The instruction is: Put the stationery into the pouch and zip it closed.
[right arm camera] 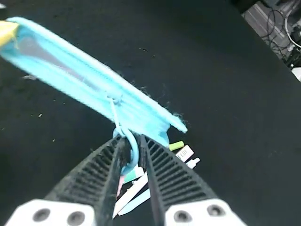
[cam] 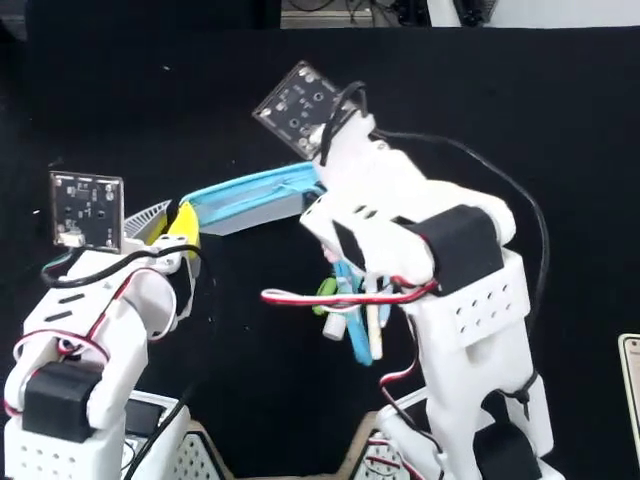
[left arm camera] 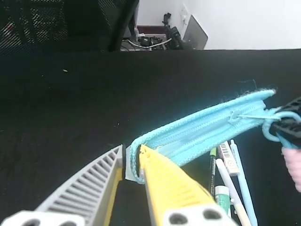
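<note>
The pouch [cam: 250, 195] is held stretched between the arms, its long axis running across the high view and rising slightly toward the right arm, zipper edge uppermost. The left gripper [left arm camera: 130, 155] has its fingers slightly open around one end and the right gripper [right arm camera: 132, 141] pinches the zipper loop [right arm camera: 133, 153]. The pens [cam: 350, 320] lie on the desk [cam: 500, 100] beneath, so a pull now would likely shut them out. The thin loop could also slip free.

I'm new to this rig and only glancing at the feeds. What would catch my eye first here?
A light blue pouch is stretched between the two arms. The left gripper has its fingers slightly open around one end and the right gripper pinches the zipper pull near the other. The pens and markers lie bunched on the black table by the right arm's base, outside the pouch.
</note>
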Available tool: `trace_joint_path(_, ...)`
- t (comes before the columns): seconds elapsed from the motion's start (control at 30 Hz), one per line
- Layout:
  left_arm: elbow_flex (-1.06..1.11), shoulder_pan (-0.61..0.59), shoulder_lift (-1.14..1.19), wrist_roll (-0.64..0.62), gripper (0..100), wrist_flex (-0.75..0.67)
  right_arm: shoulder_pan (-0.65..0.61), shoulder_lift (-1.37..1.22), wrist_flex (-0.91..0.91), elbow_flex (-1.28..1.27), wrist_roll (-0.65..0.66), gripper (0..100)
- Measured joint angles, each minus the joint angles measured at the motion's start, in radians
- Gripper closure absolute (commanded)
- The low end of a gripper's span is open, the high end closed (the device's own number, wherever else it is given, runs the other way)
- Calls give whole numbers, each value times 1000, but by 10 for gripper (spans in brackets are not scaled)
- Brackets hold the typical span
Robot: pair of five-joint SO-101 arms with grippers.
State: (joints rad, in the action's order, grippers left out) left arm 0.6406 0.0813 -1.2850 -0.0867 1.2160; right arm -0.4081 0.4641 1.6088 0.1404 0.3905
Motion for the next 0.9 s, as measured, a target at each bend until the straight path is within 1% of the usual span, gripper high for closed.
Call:
trace_joint_path(0.23,-74,0,120,9,930,-2,43,2,-6,0,-3,987)
trace_joint_path(0.37,-150,0,215,9,860,6,49,2,-11,0,-3,987)
trace_joint_path(0.43,-209,-2,262,9,839,51,58,2,-11,0,-3,987)
trace_joint_path(0.9,-690,-11,689,9,844,384,71,2,-11,0,0,987)
